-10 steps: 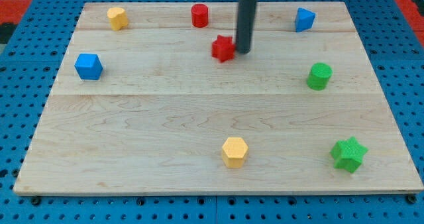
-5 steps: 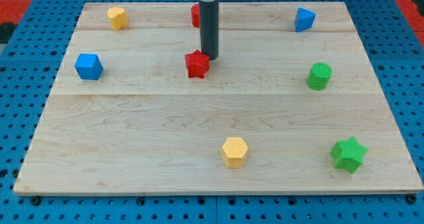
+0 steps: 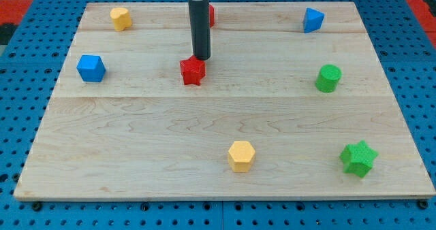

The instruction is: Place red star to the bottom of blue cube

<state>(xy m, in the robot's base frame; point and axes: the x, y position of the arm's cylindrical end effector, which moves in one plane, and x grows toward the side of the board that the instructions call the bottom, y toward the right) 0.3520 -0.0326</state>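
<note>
My tip (image 3: 201, 58), the blunt lower end of a straight dark matte rod with nothing to spread or pinch, stands on the board touching the upper right edge of the small red star-shaped block (image 3: 193, 71), or just short of it. The star lies immediately below and left of my tip, well apart from the blue cube block (image 3: 90, 68) far off to my tip's left.

I judge the star light and rigid, likely to slide easily on the smooth pale wooden board (image 3: 136, 141). Its points make it prone to spin if pushed off-centre, so contact is best taken in a notch between two points, in line with its middle.

Just above my tip, a red cylinder (image 3: 210, 13) peeks from behind the rod. Farther out:
- a yellow hexagonal block (image 3: 241, 155) below
- a green cylinder (image 3: 328, 77) to the right
</note>
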